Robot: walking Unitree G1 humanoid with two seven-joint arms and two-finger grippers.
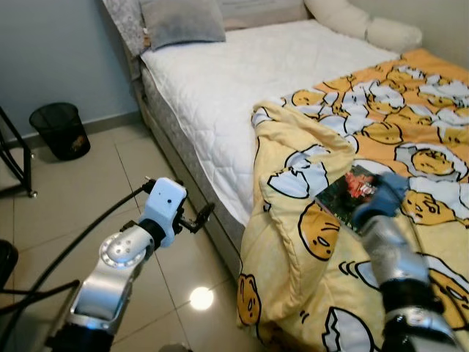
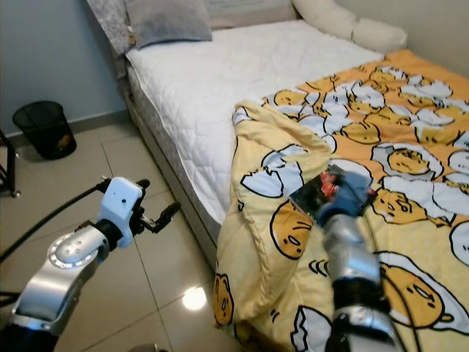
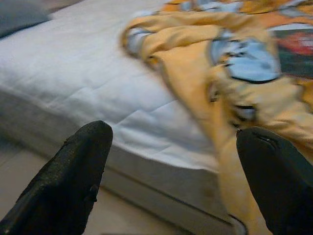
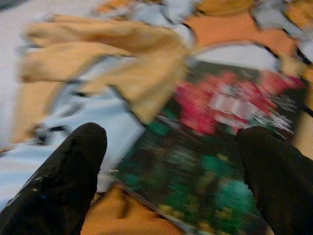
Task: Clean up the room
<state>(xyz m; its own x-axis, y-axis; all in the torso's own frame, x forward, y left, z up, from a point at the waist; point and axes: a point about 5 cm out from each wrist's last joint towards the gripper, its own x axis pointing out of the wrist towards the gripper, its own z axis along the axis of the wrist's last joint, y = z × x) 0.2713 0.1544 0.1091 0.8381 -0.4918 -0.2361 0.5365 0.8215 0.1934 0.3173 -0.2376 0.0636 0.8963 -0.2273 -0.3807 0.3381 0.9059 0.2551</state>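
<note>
- The book [image 4: 210, 161] lay on the yellow blanket [image 1: 308, 242], right of frame centre
- The right gripper [image 4: 171, 181] hovered just above it, fingers spread apart
- The left gripper [image 3: 176, 181] stood open over the floor [image 1: 110, 176], lower left

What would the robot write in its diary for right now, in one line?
right pincer: open, over book on yellow blanket | left pincer: open, beside bed above floor | book not grasped yet

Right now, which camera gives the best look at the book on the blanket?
The right wrist view: the book lies large between the open right gripper, though blurred. Both eye views show it small, partly behind that arm. The left wrist view catches just its edge.
</note>
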